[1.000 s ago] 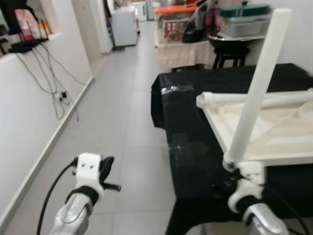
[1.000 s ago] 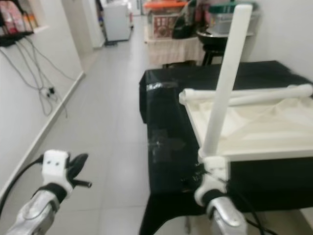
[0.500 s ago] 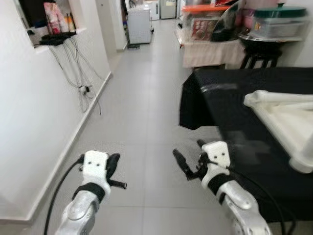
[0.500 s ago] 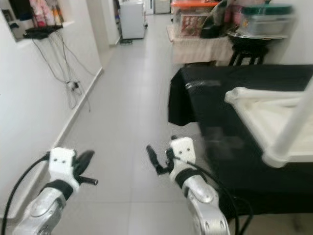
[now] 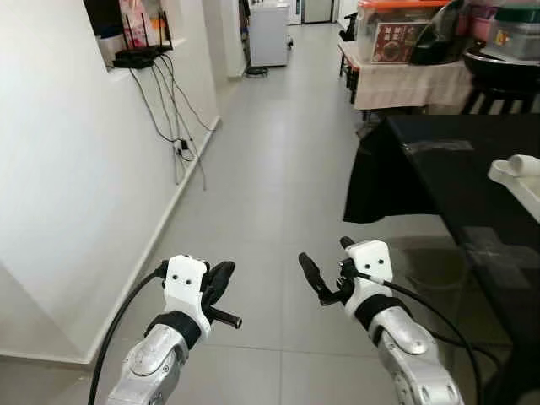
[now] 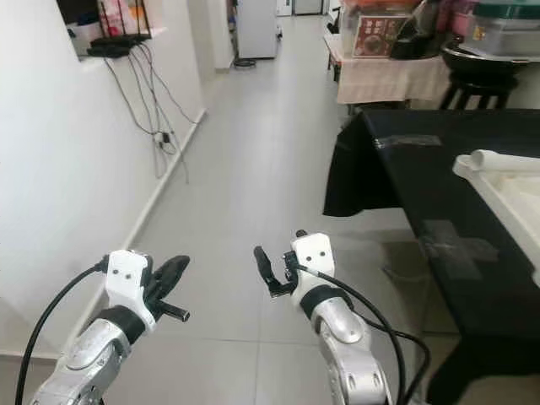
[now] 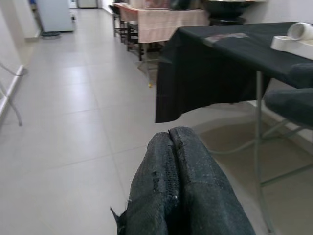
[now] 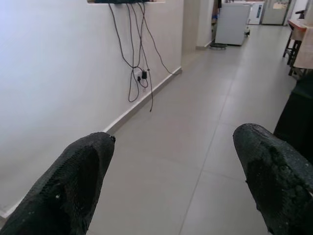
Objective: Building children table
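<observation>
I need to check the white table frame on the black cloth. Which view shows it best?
Right eye view: the white table frame shows its corner tube and a side rail. Left eye view catches just the corner; left wrist view shows a small far corner end.

Left claw point(image 5: 221, 293) closed, right claw point(image 5: 325, 270) spread.

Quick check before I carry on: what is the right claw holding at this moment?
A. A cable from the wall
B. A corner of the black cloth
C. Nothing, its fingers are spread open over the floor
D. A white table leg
C: the right claw hangs over the grey floor with its fingers spread wide and nothing between them; the white table part lies off on the black-covered table.
</observation>
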Robot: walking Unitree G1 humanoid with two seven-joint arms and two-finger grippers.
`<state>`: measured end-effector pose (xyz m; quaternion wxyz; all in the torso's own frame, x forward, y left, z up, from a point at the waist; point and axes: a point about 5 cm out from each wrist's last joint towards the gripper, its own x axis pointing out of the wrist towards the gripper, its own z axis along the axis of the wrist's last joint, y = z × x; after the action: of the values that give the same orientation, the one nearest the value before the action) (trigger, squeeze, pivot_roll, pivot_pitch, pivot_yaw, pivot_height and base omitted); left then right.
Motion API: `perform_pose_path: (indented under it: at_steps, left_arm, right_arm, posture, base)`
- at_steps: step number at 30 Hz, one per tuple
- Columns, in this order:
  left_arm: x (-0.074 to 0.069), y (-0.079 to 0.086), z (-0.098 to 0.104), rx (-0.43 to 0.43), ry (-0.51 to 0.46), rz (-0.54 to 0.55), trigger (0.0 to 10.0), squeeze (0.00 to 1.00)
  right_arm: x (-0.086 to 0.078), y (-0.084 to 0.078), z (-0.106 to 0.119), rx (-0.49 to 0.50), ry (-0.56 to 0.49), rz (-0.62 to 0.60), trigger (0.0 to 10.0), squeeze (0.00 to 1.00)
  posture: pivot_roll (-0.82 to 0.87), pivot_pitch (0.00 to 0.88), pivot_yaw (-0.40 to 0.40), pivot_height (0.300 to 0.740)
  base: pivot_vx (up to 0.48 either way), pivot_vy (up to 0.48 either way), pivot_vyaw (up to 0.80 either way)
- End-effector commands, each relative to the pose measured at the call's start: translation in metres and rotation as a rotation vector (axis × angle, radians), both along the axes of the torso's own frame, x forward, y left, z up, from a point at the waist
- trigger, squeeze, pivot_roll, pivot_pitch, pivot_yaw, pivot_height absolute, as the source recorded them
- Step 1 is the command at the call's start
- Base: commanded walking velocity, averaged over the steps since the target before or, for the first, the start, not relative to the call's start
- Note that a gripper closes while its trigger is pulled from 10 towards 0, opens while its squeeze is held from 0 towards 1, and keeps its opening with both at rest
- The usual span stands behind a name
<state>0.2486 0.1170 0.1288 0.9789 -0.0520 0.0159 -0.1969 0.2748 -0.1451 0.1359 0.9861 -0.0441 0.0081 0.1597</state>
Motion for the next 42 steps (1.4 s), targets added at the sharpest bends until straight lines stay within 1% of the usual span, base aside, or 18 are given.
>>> perform_pose_path:
  at_steps: [1, 17, 42]
  left_arm:
    - [0.0005, -0.0015, -0.0032, -0.004, 0.021, -0.021, 10.0, 0.0]
    - [0.0052, -0.0027, 0.0008, 0.003, 0.002, -0.027, 10.0, 0.0]
    - [0.0084, -0.001, 0.0018, 0.0, -0.002, -0.021, 10.0, 0.0]
  right_arm:
    - [0.002, -0.0003, 0.0004, 0.012, -0.009, -0.003, 10.0, 0.0]
    - [0.0051, 0.0002, 0.0013, 0.036, -0.007, 0.003, 10.0, 0.0]
    - [0.0079, 0.0008, 0.0014, 0.056, 0.004, 0.01, 10.0, 0.0]
  posture:
    - [-0.1, 0.0, 0.05, 0.74]
    - [-0.09, 0.0, 0.047, 0.74]
    - [-0.1, 0.0, 0.049, 0.74]
  base:
    - [0.262, 0.0, 0.0]
    - [0.287, 0.0, 0.0]
    - [0.367, 0.0, 0.0]
